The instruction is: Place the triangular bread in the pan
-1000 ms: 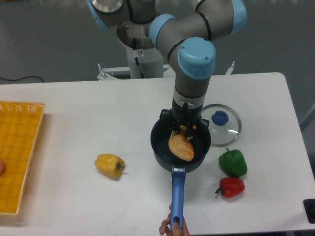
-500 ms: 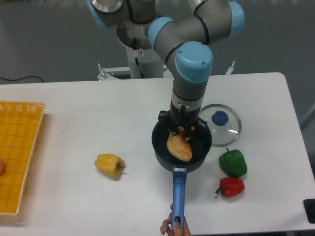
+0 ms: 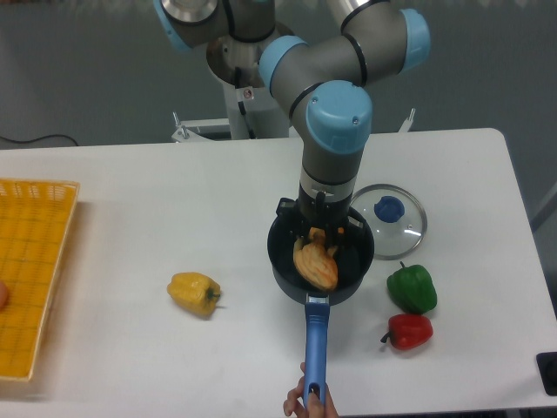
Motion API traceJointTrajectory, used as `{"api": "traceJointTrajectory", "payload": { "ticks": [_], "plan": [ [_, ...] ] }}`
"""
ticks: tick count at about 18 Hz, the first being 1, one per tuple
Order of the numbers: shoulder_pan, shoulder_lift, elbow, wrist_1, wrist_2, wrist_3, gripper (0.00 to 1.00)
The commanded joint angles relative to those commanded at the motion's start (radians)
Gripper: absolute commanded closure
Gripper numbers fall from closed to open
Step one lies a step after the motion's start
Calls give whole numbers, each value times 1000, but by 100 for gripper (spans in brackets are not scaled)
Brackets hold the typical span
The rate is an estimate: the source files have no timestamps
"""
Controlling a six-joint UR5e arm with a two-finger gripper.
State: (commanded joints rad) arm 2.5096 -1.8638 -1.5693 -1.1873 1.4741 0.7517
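You had the gripper point(image 3: 318, 233) down inside the pan point(image 3: 280, 252), its fingers clamped on the top end of the bread point(image 3: 316, 265), which hung tilted within the pan's rim; whether its lower end touched the pan floor could not be told. The pan was held up above the middle of the table point(image 3: 174, 209), and its blue handle point(image 3: 313, 353) ran from the near side of the pan toward the table's front edge. A hand point(image 3: 310, 406) gripped the far end of that handle, at the bottom of the view. The arm point(image 3: 335, 122) came down onto the pan from above and behind, so the gripper body hid the back part of the pan. Just right of the pan, and slightly behind it, the glass lid point(image 3: 392, 213) lay flat with its blue knob up. To the right of the pan and nearer the front sat the green pepper point(image 3: 411, 288), and the red pepper point(image 3: 407, 330) lay just in front of that one. Left of the pan, well apart from it, you had the yellow pepper point(image 3: 195, 293). Far left of the pan, at the table's edge, stood the yellow basket point(image 3: 30, 252).
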Motion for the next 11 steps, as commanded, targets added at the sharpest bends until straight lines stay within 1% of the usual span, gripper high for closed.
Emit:
{"api": "traceJointTrajectory", "payload": {
  "ticks": [8,11],
  "plan": [
    [-11,28,9,-5,5,2,0],
    [-17,29,8,-5,6,0,0]
  ]
}}
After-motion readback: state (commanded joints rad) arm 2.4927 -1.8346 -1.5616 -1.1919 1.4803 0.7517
